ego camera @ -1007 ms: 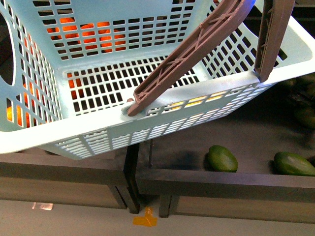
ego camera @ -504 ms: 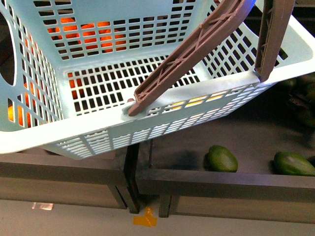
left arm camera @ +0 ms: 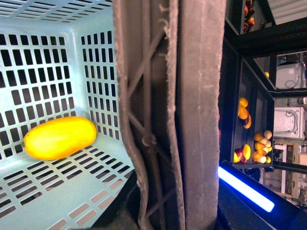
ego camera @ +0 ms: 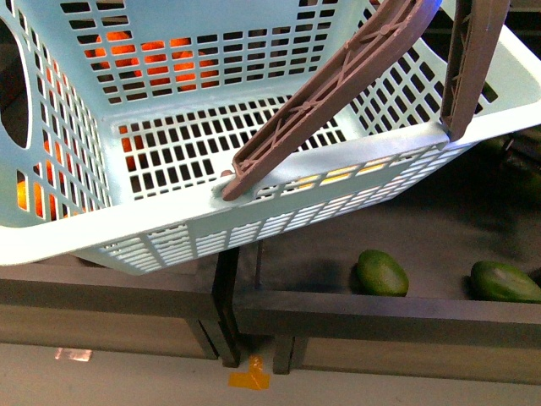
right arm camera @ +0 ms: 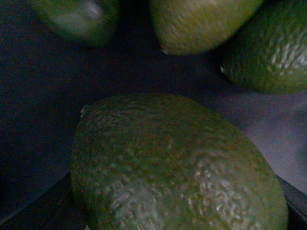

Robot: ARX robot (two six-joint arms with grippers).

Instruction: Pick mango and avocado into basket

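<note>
Basket: upper frame, front view, tilted, apparently hung by handle for loading. Mango: on basket floor, by wall. Avocado: outside, on bench, filling right wrist view. End effectors: unseen; state cannot be told.

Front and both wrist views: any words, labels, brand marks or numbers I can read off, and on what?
No text, brand, number or sign can be read in any view.
basket: plain walls and rim, no label.
mango: no sticker on the side shown.
nearest avocado: bare skin.
farther avocado: a pale patch, too blurred to tell if it is a sticker.
orange tape: blank.
</note>
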